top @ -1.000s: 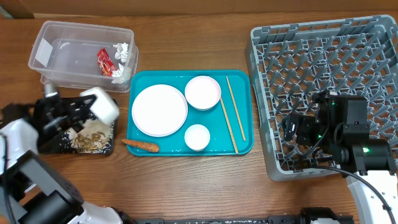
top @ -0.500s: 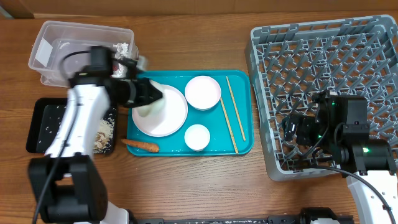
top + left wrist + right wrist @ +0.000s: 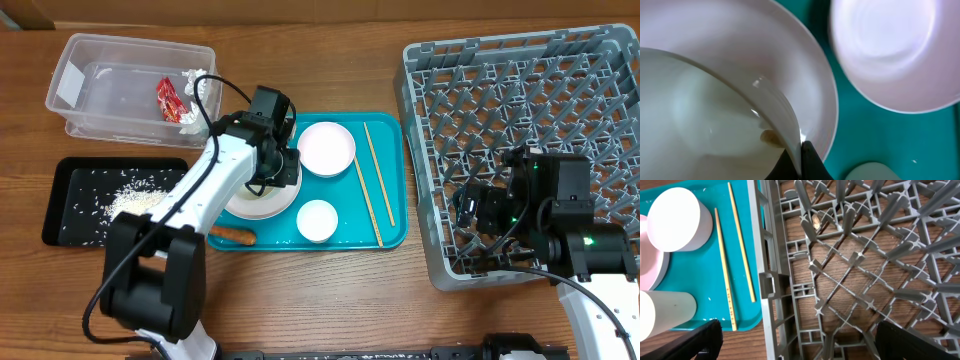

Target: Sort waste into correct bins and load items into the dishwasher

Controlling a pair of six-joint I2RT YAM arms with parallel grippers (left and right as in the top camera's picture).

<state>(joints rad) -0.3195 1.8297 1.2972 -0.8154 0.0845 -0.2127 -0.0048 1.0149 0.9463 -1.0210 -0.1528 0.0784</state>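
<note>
My left gripper [image 3: 276, 168] [image 3: 800, 161] is shut on the rim of a white bowl [image 3: 705, 115], holding it on or just above the white plate [image 3: 250, 205] [image 3: 807, 65] on the teal tray; I cannot tell if they touch. A beige scrap [image 3: 771, 137] clings inside the bowl. A second bowl [image 3: 327, 148] [image 3: 890, 50], a small cup [image 3: 317, 220] and chopsticks [image 3: 372, 190] [image 3: 725, 270] lie on the tray, with a carrot piece [image 3: 232, 234] at its front. My right gripper [image 3: 478, 215] [image 3: 805, 345] is open over the grey dish rack [image 3: 530, 110] [image 3: 850, 265].
The clear tub [image 3: 75, 60] at the back left holds a red wrapper [image 3: 168, 100] and white tissue [image 3: 195, 82]. The black tray [image 3: 70, 180] in front of it holds scattered rice [image 3: 130, 200]. The teal tray [image 3: 395, 235] lies between the bins and the rack.
My left arm has swung right from over the black tray to the teal tray, carrying the bowl. Rice now lies in the black tray. The right arm has not moved.
</note>
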